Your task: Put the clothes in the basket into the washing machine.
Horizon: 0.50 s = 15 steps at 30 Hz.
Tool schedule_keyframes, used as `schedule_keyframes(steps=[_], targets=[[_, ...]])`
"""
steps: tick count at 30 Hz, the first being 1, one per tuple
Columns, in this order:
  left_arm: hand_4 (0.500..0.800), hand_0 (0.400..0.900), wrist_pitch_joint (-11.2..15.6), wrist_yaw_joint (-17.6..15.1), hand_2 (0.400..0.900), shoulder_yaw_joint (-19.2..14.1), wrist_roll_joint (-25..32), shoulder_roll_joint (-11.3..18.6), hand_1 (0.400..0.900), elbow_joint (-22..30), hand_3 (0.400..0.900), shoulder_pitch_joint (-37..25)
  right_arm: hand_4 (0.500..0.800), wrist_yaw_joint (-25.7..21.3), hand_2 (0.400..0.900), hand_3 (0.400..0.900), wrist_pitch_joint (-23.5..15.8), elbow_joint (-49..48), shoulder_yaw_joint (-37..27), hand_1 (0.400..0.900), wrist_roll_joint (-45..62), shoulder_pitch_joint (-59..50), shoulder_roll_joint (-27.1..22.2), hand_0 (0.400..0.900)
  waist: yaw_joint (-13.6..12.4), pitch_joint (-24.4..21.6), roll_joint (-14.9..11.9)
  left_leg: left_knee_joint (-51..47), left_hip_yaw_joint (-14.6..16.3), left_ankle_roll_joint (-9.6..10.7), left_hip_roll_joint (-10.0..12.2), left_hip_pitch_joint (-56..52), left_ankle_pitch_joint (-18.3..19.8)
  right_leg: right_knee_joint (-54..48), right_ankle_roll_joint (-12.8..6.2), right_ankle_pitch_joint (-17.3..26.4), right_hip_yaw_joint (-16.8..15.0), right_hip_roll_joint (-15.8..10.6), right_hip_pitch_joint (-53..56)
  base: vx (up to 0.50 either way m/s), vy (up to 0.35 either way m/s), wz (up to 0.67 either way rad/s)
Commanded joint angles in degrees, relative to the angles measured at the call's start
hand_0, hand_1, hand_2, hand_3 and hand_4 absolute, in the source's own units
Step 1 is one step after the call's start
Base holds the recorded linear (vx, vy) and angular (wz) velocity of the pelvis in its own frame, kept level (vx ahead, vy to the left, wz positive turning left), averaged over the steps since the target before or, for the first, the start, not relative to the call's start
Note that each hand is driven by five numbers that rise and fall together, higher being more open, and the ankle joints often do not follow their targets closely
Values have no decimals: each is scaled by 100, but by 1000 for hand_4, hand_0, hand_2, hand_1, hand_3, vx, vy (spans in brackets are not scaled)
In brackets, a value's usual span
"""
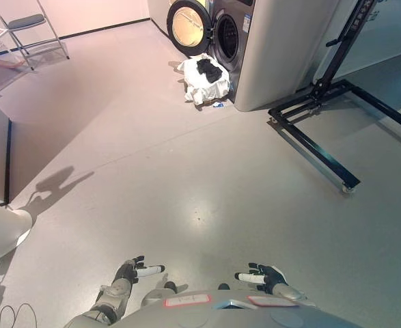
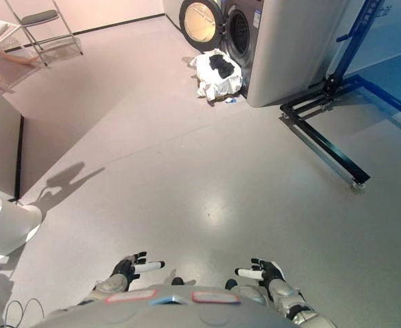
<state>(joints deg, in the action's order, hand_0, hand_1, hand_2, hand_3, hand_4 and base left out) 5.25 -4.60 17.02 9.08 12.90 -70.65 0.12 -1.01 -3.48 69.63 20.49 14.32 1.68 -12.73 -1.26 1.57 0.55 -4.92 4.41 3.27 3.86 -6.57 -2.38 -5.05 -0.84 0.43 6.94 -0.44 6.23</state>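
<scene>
Target is the white cloth-draped laundry basket with black clothes on top point(image 1: 203, 80), sitting on the pale grey floor point(image 1: 186, 178) touching or just beside the grey front-loading washing machine point(image 1: 268, 48), right below its open round door point(image 1: 186, 26). It lies well ahead of both robot hands, slightly right of centre in the left eye view, so the right robot hand point(image 1: 263, 277) looks marginally nearer, but the gap is large for either. Left robot hand point(image 1: 137, 270) and right robot hand are both empty, fingers roughly straight and relaxed, pointing inward toward each other, low in view. The heap has no clear long axis; it looks roughly round, slumped toward the drum opening. My read: a walk forward comes first, not a reach. Black metal frame on castors point(image 1: 323, 137) lies to the right of the path
</scene>
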Motion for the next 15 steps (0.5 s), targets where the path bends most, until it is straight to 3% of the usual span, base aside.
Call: schedule_keyframes(steps=[1, 15], targets=[[800, 900, 259, -42, 900, -25, 9, 48, 900, -339, 900, -391, 800, -23, 900, 900, -219, 163, -5, 900, -65, -356, -120, 900, 96, -5, -185, -8, -35, 120, 32, 149, 126, 5, -704, -63, -71, -640, 100, 0, 0, 0], [800, 900, 196, 6, 900, -30, 26, -7, 900, -467, 900, -397, 800, 27, 900, 900, -156, 338, -52, 900, -58, -413, -135, 900, 97, 36, -202, -8, -25, 53, -34, 202, 179, 5, -748, -19, -71, -690, 41, 11, 11, 0]])
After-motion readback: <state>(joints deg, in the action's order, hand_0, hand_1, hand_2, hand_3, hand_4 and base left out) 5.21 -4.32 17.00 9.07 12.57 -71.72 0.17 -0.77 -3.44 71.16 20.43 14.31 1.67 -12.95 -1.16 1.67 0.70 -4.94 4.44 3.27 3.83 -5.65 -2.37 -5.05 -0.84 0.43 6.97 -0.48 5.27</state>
